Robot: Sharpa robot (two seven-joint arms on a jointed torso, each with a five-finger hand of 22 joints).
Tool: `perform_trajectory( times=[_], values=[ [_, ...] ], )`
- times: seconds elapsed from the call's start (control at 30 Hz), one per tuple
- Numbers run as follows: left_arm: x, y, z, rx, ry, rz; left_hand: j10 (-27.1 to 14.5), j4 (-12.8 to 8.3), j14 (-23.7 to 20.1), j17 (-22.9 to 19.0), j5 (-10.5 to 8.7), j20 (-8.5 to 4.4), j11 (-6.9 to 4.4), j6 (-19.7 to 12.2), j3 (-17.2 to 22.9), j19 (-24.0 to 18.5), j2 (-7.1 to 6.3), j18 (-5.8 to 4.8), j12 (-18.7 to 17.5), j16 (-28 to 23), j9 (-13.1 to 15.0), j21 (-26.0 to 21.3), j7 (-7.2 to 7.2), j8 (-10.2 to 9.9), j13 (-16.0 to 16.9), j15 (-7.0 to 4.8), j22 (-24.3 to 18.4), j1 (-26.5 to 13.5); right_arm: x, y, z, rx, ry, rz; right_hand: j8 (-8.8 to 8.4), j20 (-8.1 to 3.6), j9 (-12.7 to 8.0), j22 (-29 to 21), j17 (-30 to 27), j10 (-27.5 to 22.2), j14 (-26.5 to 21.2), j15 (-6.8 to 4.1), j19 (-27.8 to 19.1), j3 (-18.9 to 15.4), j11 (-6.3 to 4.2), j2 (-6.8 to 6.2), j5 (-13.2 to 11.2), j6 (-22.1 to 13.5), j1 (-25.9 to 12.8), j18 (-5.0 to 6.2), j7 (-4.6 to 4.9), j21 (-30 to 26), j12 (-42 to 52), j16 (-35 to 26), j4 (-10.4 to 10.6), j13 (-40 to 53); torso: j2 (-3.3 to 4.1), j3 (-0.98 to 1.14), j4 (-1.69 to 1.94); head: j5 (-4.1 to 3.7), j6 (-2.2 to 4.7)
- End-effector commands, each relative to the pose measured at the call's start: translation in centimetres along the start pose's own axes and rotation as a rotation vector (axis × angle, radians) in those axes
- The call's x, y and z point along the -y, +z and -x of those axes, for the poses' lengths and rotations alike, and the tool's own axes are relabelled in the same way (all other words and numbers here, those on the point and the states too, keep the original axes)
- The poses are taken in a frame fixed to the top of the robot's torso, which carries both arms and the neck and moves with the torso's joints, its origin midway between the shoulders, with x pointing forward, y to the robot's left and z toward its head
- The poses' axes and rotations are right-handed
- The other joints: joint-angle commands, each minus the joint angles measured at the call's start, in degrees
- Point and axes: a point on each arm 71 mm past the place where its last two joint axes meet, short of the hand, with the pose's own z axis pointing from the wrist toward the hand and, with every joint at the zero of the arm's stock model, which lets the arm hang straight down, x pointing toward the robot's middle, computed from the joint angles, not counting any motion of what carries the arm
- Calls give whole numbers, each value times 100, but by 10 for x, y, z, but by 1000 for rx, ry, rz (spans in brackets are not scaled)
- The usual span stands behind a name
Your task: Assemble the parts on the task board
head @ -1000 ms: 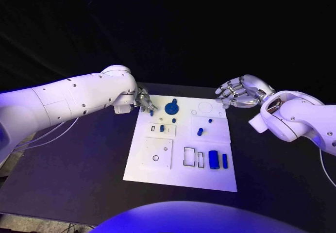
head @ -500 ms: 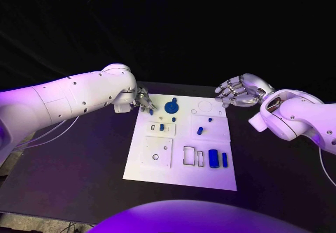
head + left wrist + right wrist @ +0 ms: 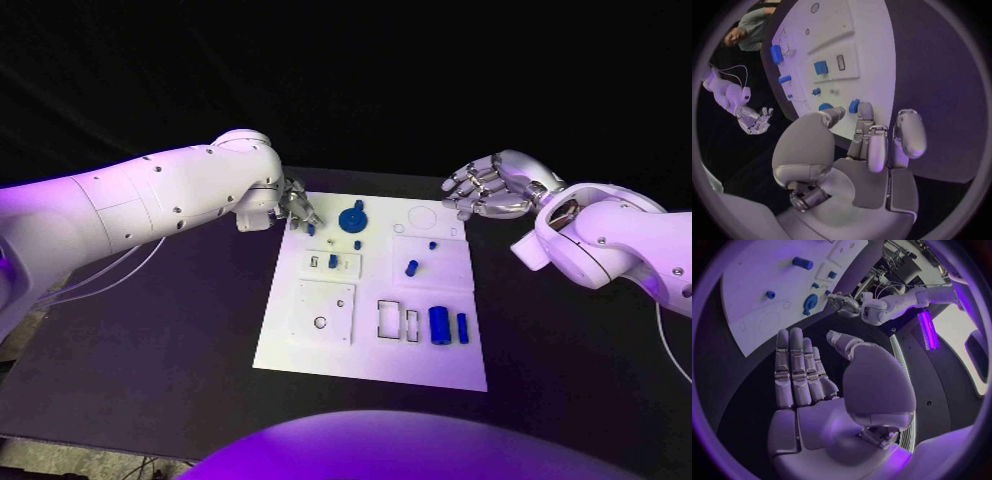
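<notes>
The left hand [image 3: 296,209] holds still by the small blue peg [image 3: 310,230] at the task board [image 3: 368,345] far-left corner, grasping nothing. The right hand [image 3: 490,188] remains released, empty.

white task board [image 3: 368,350], blue parts [image 3: 440,328], black table [image 3: 159,340]

Violet-blue light washes the scene, strongest on the white arms and the task board [image 3: 372,340], which glares pale against the black table [image 3: 159,330]. The background beyond the far edge is dark and featureless. Both wrist views bend straight edges strongly toward their dark circular rims. A bright purple light strip [image 3: 927,327] glows in the right wrist view.
</notes>
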Motion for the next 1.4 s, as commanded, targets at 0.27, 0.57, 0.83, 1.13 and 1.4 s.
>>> perform_trajectory(
  times=[0.27, 0.57, 0.83, 1.13, 1.4],
  values=[
    [2, 1, -2, -25, 7, -2, 20, -283, 596, 1510, -254, -56, -81, 126, 251, 34, 192, -50, 121, 20, 91, 0, -82, 274, 1, -64, 731, 260, -1, 0, -2, -11, 0, 4, -33, 44, -7, -5, -8, 26, 20, 32, 11, -23, 13, -23, 15, 7, -51, 62, 19, -23, -35, -20, -20, -5, -6, 1, 4, -6, 0],
    [3, 1, -2, -25, 1, -5, 55, -548, 596, 1510, -406, -91, -120, 107, 619, 35, 303, -52, 168, 20, 183, -8, -128, 465, 9, -97, 750, 401, -1, 0, -2, -13, 0, 4, -33, 44, -7, -5, -8, 26, 20, 32, 11, -23, 13, -23, 15, 7, -51, 62, 19, -23, -35, -20, -20, -5, -3, -2, 5, -10, 0],
    [3, 1, -2, -24, -22, -18, 129, -767, 596, 1510, -410, -111, -136, 50, 936, 39, 417, -56, 212, 20, 290, -4, -152, 638, 46, -112, 768, 453, -1, 0, -2, -15, 1, 5, -33, 46, -12, -18, -13, 34, 30, 32, 15, -26, 13, -10, 18, 9, -60, 63, 19, -33, -46, -41, -15, -25, -5, -1, 8, -11, 0],
    [1, -1, -2, -20, -77, -37, 477, -1237, 596, 1510, -411, -125, -144, 9, 1606, 113, 536, -88, 524, 20, 494, 139, -155, 1028, 445, -119, 861, 409, 0, 0, -2, -19, 1, 2, -33, 47, -13, -20, -14, 35, 32, 32, 15, -28, 13, -10, 19, 9, -61, 63, 19, -34, -47, -44, -16, -28, -8, 0, 5, 8, 0],
    [-4, -6, -4, -9, -129, -54, 662, -1479, 596, 1510, -408, -141, -173, 35, 1929, 146, 517, -98, 690, 20, 534, 197, -170, 1194, 646, -139, 906, 256, 0, 0, -2, -22, 0, -1, -34, 47, -14, -23, -15, 36, 33, 33, 16, -30, 14, -12, 20, 9, -63, 63, 19, -37, -50, -49, -16, -32, -12, 1, 12, 22, 0]
  ],
)
